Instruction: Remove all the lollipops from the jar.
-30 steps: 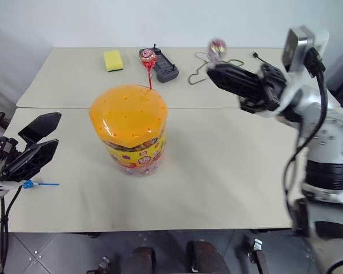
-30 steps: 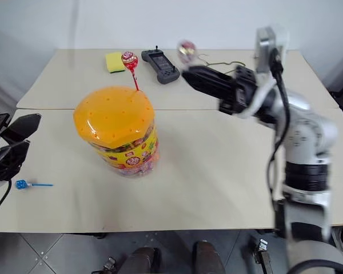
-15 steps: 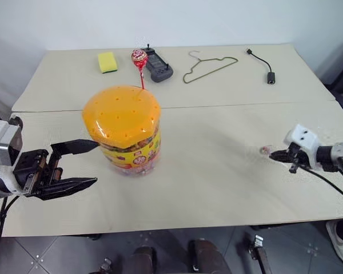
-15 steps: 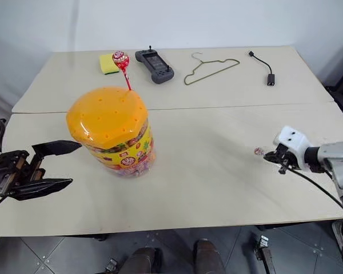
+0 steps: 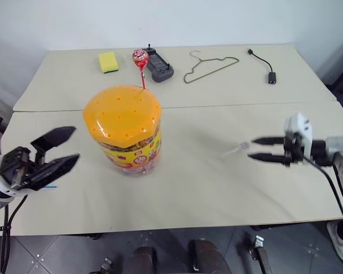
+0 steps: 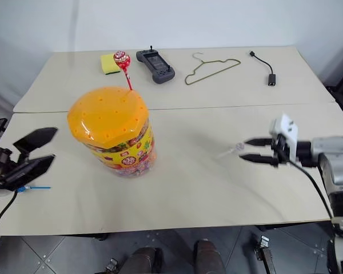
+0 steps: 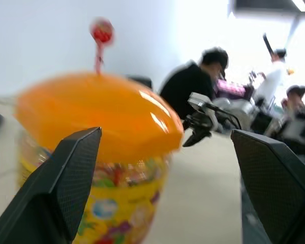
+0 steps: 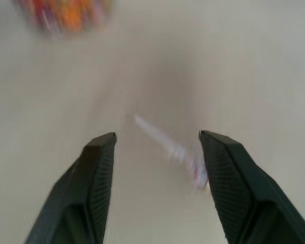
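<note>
The jar (image 5: 123,129) stands on the near table (image 5: 217,188), left of the middle, its orange lid (image 5: 122,112) on. One lollipop with a red stick (image 5: 140,58) rises upright from a hole at the far edge of the lid, its round head well above the dome.

The right gripper (image 5: 256,148) is over the table's right side, its two black fingers (image 5: 267,140) spread apart and pointing toward the jar, with nothing between them. A lollipop with a white stick (image 5: 235,150) is just beyond the fingertips, on the jar's side of them; it is blurred, so whether it rests on the table or is just above it cannot be told. In the right wrist view this lollipop (image 8: 170,149) shows between and past the two fingers, nearer one of them, touching neither.

The left gripper (image 5: 68,146) hovers at the table's left edge, jaws wide apart and empty, aimed at the jar (which is near but not touched). A lollipop with a blue stick (image 6: 33,187) lies flat on the table beside this gripper, at its near side.

On the far table (image 5: 228,85) lie a yellow sponge (image 5: 108,61), a dark handheld controller (image 5: 158,65), a wire hanger (image 5: 208,67) and a black cable (image 5: 262,66), all well apart from both grippers
</note>
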Available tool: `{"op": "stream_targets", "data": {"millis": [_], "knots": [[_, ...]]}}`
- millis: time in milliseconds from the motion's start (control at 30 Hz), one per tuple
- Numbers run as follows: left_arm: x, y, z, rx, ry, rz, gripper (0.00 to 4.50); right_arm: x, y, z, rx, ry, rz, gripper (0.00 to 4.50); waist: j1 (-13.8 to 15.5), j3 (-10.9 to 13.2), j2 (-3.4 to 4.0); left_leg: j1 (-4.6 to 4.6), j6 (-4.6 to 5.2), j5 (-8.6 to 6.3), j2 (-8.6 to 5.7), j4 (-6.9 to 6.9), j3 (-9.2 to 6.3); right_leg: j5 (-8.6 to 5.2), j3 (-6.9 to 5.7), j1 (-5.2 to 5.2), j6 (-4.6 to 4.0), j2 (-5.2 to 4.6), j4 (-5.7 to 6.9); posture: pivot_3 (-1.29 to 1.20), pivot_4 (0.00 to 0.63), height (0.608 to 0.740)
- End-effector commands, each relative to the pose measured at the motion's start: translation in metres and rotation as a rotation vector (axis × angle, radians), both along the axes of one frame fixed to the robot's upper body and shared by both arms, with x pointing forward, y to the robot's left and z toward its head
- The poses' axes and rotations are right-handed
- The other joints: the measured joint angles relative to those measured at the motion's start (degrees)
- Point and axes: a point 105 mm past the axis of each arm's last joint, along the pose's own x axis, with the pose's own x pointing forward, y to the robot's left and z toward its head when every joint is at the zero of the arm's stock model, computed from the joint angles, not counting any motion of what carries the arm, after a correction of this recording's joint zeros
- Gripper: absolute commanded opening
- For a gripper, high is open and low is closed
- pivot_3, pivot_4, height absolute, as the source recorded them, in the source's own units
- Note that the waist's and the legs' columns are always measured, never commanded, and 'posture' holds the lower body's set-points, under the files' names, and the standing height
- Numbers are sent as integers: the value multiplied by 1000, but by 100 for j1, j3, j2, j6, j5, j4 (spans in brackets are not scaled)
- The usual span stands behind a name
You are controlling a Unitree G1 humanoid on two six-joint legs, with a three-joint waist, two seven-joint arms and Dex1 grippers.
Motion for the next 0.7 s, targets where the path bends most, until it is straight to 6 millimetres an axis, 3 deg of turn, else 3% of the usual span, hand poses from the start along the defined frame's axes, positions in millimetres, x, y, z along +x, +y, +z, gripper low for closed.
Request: {"op": "stream_targets", "data": {"millis": [33, 167, 433, 567, 700], "knots": [[-1, 21, 3, -149, 13, 91, 4327, -5, 57, 69, 250, -127, 154, 2611, -26, 0, 0, 2, -1, 0, 0, 0, 2, 0, 3, -1, 0, 1, 0, 0, 150, 740], [1, 25, -2, -177, 37, 127, 4327, -3, 94, 95, 384, -116, 197, 2611, 50, -6, -11, -6, -13, 0, 4, -2, -20, 1, -17, -7, -2, 1, 7, 0, 150, 740], [6, 18, -4, -190, 22, 136, 4327, 13, 195, 108, 419, -9, 262, 2611, 8, -7, -13, -21, -9, -3, -16, 2, -43, 3, -26, -11, 1, -10, 6, 0, 150, 740], [7, 16, -1, -194, 13, 131, 4327, 14, 218, 108, 415, 19, 282, 2611, -32, -8, -14, -20, -19, 3, -10, 2, -43, 3, -29, -18, 0, -3, 19, 0, 150, 740], [6, 13, 1, -191, 9, 127, 4327, 12, 229, 109, 424, 33, 308, 2611, -46, -8, -15, -20, -18, 3, -13, 2, -43, 4, -28, -17, 0, -5, 23, 0, 150, 740]]}}
